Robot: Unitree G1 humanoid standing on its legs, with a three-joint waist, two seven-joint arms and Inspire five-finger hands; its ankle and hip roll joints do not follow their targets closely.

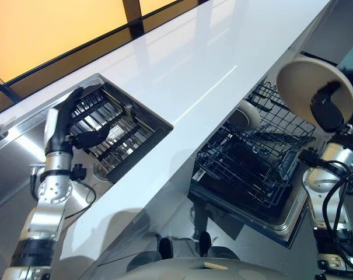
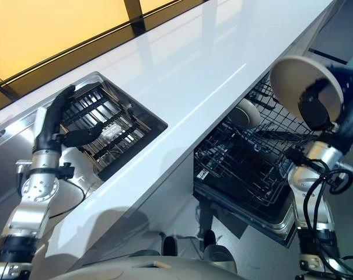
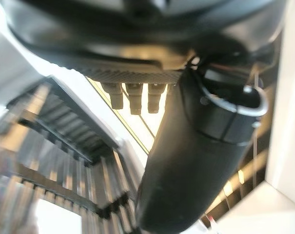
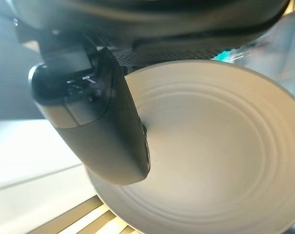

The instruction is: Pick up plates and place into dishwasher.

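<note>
Gripping a pale plate (image 1: 307,81) above the open dishwasher rack (image 1: 252,163), the right hand (image 1: 328,111) pinches its rim with its thumb. Next likely comes lowering it upright between the wires. The left hand (image 1: 62,125) hovers with fingers straight over the sink rack (image 1: 115,131).

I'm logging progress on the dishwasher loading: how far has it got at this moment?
Done: one pale round dish already sits in the black wire dishwasher rack. In hand: the right hand pinches a beige round plate held above the rack, not yet placed. The left hand hangs open over the slatted sink drying rack, holding nothing. Left: setting this plate in the rack.
</note>
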